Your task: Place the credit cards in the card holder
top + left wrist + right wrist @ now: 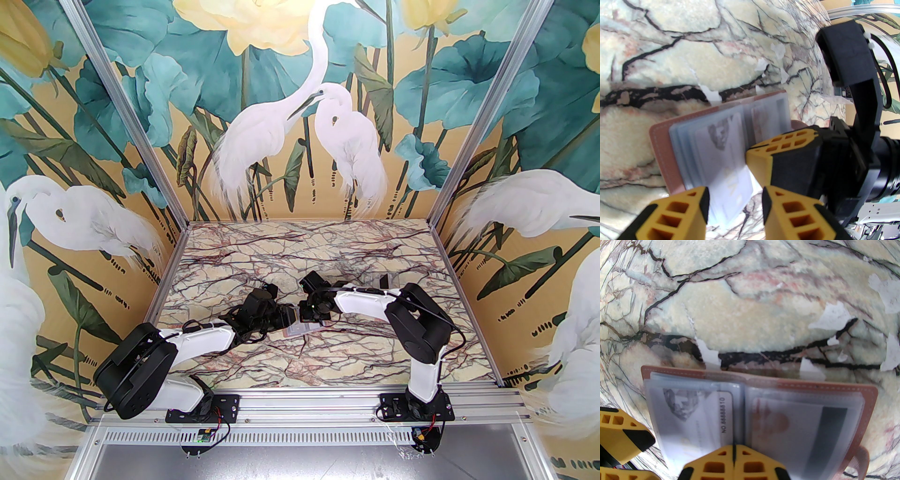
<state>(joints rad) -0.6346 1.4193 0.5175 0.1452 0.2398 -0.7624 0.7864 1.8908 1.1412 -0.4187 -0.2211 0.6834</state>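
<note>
We see the open dusty-pink leather-like card holder (pixel 764 383) lying flat mid-table on the veined marble table (pixel 304 248). A pale see-through card (pixel 731 192) juts from its left page toward 6 o'clock, between our left gripper's (pixel 736 200) half-spread fingers. Our right gripper (pixel 733 459), closed, presses the fold's 6 o'clock edge.

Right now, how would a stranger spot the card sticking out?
On the marble table lies an open pink card holder. From its near edge a pale card juts between the left gripper's yellow fingers. The red-printed card beside it sits inside its sleeve.
</note>
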